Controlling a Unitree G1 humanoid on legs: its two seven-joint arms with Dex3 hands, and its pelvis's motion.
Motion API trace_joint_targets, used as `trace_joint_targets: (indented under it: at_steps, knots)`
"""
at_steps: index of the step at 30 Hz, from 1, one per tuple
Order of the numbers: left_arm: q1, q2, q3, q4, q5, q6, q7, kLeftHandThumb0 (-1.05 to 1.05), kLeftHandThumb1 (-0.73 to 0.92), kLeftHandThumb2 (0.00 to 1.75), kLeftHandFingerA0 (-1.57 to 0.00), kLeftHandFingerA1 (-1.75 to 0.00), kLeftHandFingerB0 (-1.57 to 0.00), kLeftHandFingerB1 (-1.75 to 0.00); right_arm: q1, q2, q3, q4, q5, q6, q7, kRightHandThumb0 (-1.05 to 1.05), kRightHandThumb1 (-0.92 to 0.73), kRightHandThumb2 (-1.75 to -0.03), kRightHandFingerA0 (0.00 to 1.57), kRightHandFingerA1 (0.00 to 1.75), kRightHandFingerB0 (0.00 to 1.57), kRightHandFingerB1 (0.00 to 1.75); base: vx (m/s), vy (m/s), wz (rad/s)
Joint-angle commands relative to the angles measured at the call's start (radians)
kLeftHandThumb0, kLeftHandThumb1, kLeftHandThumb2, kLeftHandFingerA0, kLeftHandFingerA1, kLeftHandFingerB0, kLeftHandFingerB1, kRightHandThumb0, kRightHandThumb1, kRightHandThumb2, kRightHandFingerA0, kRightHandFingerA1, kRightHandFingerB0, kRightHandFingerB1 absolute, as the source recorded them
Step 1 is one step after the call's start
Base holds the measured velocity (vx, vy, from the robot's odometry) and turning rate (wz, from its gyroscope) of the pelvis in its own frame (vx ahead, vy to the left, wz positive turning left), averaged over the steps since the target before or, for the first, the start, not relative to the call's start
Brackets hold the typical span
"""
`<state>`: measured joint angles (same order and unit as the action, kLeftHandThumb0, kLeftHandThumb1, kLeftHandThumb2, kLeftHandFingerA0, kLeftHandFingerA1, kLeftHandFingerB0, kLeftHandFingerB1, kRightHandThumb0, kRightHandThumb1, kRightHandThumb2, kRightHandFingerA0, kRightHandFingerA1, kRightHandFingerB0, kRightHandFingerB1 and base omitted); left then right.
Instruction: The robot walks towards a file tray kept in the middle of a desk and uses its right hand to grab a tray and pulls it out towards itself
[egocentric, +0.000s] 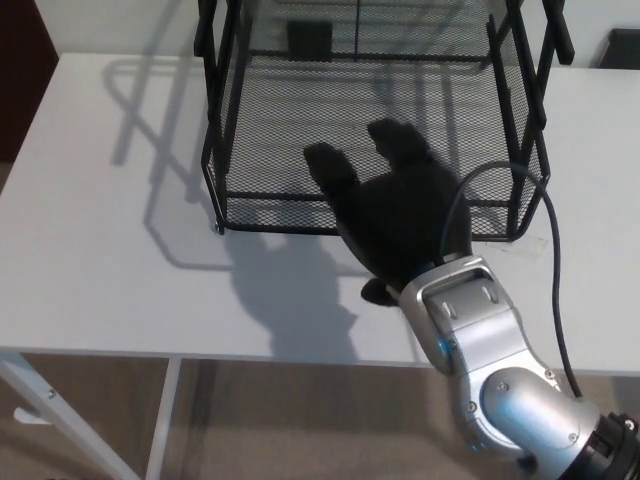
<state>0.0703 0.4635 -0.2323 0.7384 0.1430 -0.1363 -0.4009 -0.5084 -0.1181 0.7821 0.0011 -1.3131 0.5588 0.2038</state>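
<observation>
One black wire-mesh file tray (300, 110) sits mid-desk on the white desk (100, 230), and one robot hand is in view, the right hand (395, 215). Its two fingers (330, 165) reach over the tray's front rim into the bottom tray, spread apart, thumb tucked low out front. Can't tell if it's actually gripping the rim. A black cable (555, 260) loops over the silver forearm (490, 370), which sits in front of the tray.

My right hand (395, 215) is matte black, with two thick, blunt fingers (330, 165) and a stubby thumb. Behind it I see a silver metal wrist housing (470, 320) with small screws and a blue glint, and a thin black cable (553, 280) looping alongside.
</observation>
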Motion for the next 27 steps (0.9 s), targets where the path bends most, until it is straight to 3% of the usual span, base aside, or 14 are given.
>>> trace_joint_targets:
  at_steps: [1, 2, 4, 13, 14, 15, 16, 17, 18, 19, 21, 22, 24, 27]
  knots:
    - [0.025, 0.069, -0.038, -0.022, 0.084, -0.070, 0.001, -0.56, 0.19, 0.60, -0.77, -0.57, -0.63, -0.49, -0.041, 0.023, -0.004, 0.040, -0.229, 0.091, -0.094, -0.57, -0.32, -0.81, 0.00, 0.25, 0.02, 0.27, 0.00, 0.000, 0.00]
    - [0.025, 0.072, -0.041, -0.023, 0.087, -0.072, 0.002, -0.57, 0.19, 0.61, -0.76, -0.56, -0.64, -0.49, -0.039, 0.026, -0.008, 0.044, -0.225, 0.091, -0.092, -0.82, -0.36, -0.60, 0.00, 0.27, 0.01, 0.35, 0.00, 0.000, 0.00]
    - [0.024, 0.078, -0.048, -0.032, 0.092, -0.068, 0.005, -0.57, 0.19, 0.60, -0.77, -0.56, -0.64, -0.49, -0.039, 0.038, -0.021, 0.060, -0.213, 0.095, -0.085, -0.55, -0.30, -0.81, 0.00, 0.25, 0.00, 0.32, 0.00, 0.000, 0.00]
    - [0.019, 0.076, -0.045, -0.050, 0.090, -0.038, -0.002, -0.56, 0.19, 0.59, -0.77, -0.56, -0.64, -0.48, -0.013, 0.075, -0.118, 0.053, -0.094, 0.054, 0.049, -0.51, -0.27, -0.79, 0.00, 0.36, 0.02, 0.32, 0.00, 0.000, 0.00]
    - [0.022, 0.077, -0.042, -0.055, 0.088, -0.038, -0.005, -0.55, 0.19, 0.58, -0.77, -0.56, -0.64, -0.48, -0.014, 0.076, -0.130, 0.063, -0.084, 0.055, 0.079, -0.77, -0.38, -0.53, 0.02, 0.36, 0.06, 0.29, 0.00, 0.000, 0.00]
    - [0.020, 0.078, -0.039, -0.061, 0.088, -0.032, -0.007, -0.55, 0.19, 0.57, -0.77, -0.56, -0.65, -0.48, -0.016, 0.077, -0.141, 0.073, -0.074, 0.050, 0.079, -0.48, -0.23, -0.77, 0.01, 0.38, 0.05, 0.32, 0.00, 0.000, 0.00]
    - [0.020, 0.080, -0.041, -0.065, 0.093, -0.030, -0.008, -0.55, 0.20, 0.58, -0.77, -0.56, -0.64, -0.48, -0.011, 0.076, -0.149, 0.088, -0.062, 0.043, 0.069, -0.75, -0.38, -0.53, 0.07, 0.36, 0.12, 0.26, 0.00, 0.000, 0.00]
    - [0.014, 0.081, -0.040, -0.063, 0.096, -0.034, -0.008, -0.55, 0.20, 0.58, -0.76, -0.55, -0.65, -0.48, -0.010, 0.074, -0.155, 0.092, -0.063, 0.044, 0.077, -0.74, -0.38, -0.52, 0.04, 0.36, 0.13, 0.26, 0.00, 0.000, 0.00]
    - [0.014, 0.079, -0.039, -0.058, 0.097, -0.039, -0.005, -0.55, 0.18, 0.57, -0.77, -0.55, -0.67, -0.48, -0.005, 0.074, -0.157, 0.091, -0.064, 0.046, 0.088, -0.72, -0.39, -0.52, 0.01, 0.35, 0.13, 0.26, 0.00, 0.000, 0.00]
    - [0.012, 0.077, -0.039, -0.051, 0.097, -0.044, -0.005, -0.55, 0.17, 0.57, -0.78, -0.56, -0.67, -0.49, 0.000, 0.073, -0.162, 0.087, -0.056, 0.045, 0.103, -0.52, -0.31, -0.78, 0.00, 0.27, 0.07, 0.32, 0.00, 0.000, 0.00]
    - [0.006, 0.074, -0.038, -0.042, 0.096, -0.049, -0.006, -0.54, 0.17, 0.57, -0.78, -0.56, -0.68, -0.49, 0.006, 0.073, -0.178, 0.078, -0.030, 0.038, 0.135, -0.72, -0.40, -0.53, 0.00, 0.30, 0.08, 0.26, 0.00, 0.000, 0.00]
    - [0.000, 0.076, -0.040, -0.037, 0.101, -0.057, -0.005, -0.55, 0.15, 0.57, -0.79, -0.57, -0.69, -0.50, 0.006, 0.073, -0.185, 0.083, -0.019, 0.040, 0.159, -0.57, -0.34, -0.77, 0.00, 0.19, 0.02, 0.25, 0.00, 0.000, 0.00]
    - [-0.001, 0.077, -0.042, -0.044, 0.106, -0.053, -0.005, -0.55, 0.16, 0.57, -0.79, -0.57, -0.68, -0.50, 0.008, 0.077, -0.197, 0.086, -0.002, 0.043, 0.176, -0.69, -0.39, -0.53, 0.00, 0.27, 0.08, 0.25, 0.00, 0.000, 0.00]
    - [0.002, 0.081, -0.042, -0.052, 0.110, -0.046, -0.010, -0.56, 0.17, 0.57, -0.78, -0.54, -0.68, -0.48, 0.020, 0.076, -0.204, 0.075, 0.020, 0.039, 0.202, -0.55, -0.36, -0.76, 0.00, 0.15, 0.04, 0.24, 0.00, 0.000, 0.00]
